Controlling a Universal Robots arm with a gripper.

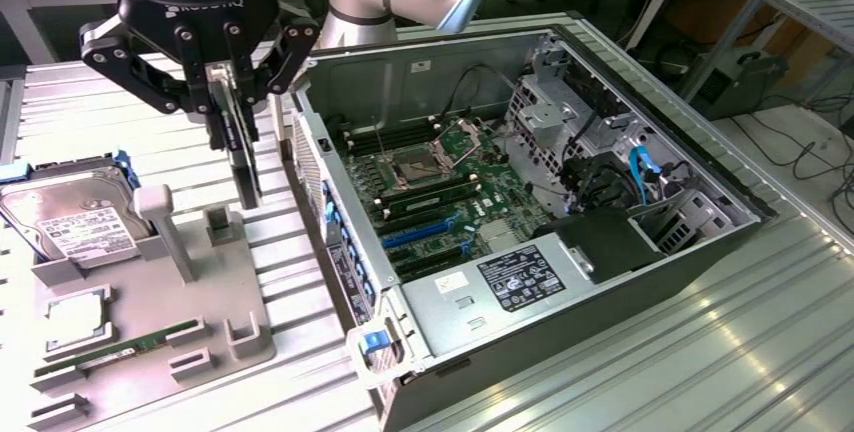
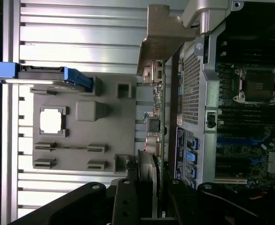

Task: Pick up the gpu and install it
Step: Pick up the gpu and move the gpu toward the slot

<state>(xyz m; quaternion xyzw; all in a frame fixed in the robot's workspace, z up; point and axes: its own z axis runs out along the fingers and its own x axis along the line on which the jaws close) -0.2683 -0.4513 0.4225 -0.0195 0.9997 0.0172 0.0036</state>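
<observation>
Exterior view, nearest you first: the grey holder (image 1: 147, 292) sits on the slatted worktop (image 1: 747, 352) at about seven o'clock. A green memory stick (image 1: 120, 349) lies in a slot near its front, and a hard drive (image 1: 70, 220) is propped at its nine-o'clock end. Beside it, from the middle toward four o'clock, the open computer case (image 1: 694, 252) lies on its side. Its motherboard (image 1: 467, 192) is exposed and its blue expansion slots (image 1: 420, 237) are bare.

Farther back, at ten o'clock, your tool (image 1: 230, 102) is closed partway onto the top edge of the gpu (image 1: 246, 167). The card hangs upright and edge-on between the holder and the case wall. Its lower edge looks just clear of the holder's post (image 1: 220, 224), though you cannot judge that gap well.

In the wrist view the card runs alongside the case's perforated rear panel (image 2: 194, 89), outside it, with the silver bracket (image 2: 158, 42) at its far end.

As I read it, the pickup is done and the install is not: the card is outside the case and no slot holds it.
</observation>
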